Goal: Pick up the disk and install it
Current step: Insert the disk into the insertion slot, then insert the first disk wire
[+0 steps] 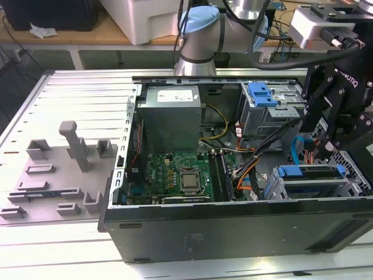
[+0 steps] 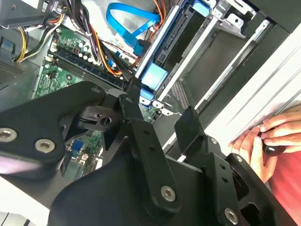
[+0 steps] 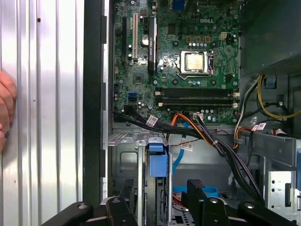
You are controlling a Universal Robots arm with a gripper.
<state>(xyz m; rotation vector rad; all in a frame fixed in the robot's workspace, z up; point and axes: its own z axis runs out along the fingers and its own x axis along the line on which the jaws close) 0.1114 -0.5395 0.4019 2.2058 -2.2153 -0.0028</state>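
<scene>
The disk sits on edge in the drive bay at the front corner of the open computer case, on the exterior view's right; its blue bracket faces up. In both wrist views the blue bracket tab pokes out of the bay. My black gripper hovers just above the bay. It is open, with one finger on each side of the disk's edge and a gap to each. Nothing is held between the fingers.
A grey drive cage with a blue latch stands behind the bay. Black, orange and blue cables run beside it over the motherboard. A person's hands hold a black object at the table's edge. A grey fixture plate lies at the exterior view's left.
</scene>
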